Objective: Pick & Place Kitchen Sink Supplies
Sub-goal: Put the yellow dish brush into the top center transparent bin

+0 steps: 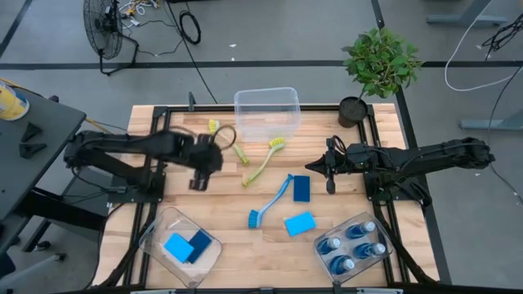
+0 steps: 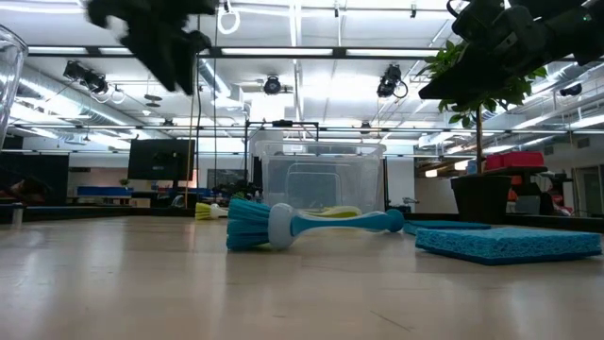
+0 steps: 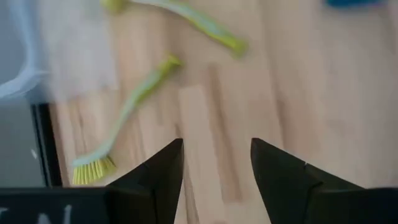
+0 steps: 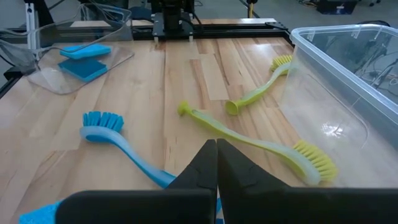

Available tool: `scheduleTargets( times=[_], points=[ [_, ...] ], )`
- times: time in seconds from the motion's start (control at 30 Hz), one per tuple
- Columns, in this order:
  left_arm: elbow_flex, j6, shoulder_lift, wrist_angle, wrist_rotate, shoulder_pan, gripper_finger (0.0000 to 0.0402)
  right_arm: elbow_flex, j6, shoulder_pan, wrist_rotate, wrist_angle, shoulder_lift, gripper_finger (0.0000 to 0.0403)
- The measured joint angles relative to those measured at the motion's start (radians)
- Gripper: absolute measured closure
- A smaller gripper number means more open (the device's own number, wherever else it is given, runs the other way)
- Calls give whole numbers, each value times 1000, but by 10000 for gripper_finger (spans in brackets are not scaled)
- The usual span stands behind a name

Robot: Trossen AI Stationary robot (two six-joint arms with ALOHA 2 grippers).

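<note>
The sorting appears partly done: four blue soap bottles (image 1: 353, 245) are seen in the clear bin (image 1: 384, 258) at the near right corner, two blue sponges (image 1: 187, 246) in the clear bin (image 1: 151, 230) at the near left, while two more sponges (image 1: 300, 205), the blue brush (image 1: 270, 202) and two yellow-green brushes (image 1: 263, 162) are left lying on the table (image 1: 221, 216) in front of the empty tall bin (image 1: 265, 111). The step in hand is judged to be a reach for a brush: the left gripper (image 1: 198, 167) is held above the boards with its fingers spread and nothing between them, near the yellow-green brush (image 3: 121, 121) by the tall bin. A descent over that handle, then a closing, would be called for next. The right gripper (image 1: 330, 167) is held off to the right, fingers pressed together and empty. The pressed fingers are made plain only in the right wrist view, and the spread ones only in the left wrist view; the bottles in their bin are laid out in the high view alone, whereas the low view shows only that the blue brush (image 2: 302, 225) and a sponge (image 2: 505, 243) rest flat on the wood
</note>
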Motion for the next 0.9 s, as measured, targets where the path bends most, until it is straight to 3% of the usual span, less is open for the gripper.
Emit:
scheduleTargets(
  times=[0.23, 0.63, 0.9],
  points=[
    [0, -99, 85, 254, 108, 117, 209, 0, 0, 0, 2, -11, 0, 399],
    [0, -490, 338, 592, 64, 123, 209, 0, 5, 0, 37, -49, 0, 399],
    [0, -615, 476, 749, 50, 84, 209, 0, 32, 0, 42, -60, 0, 399]
  ],
)
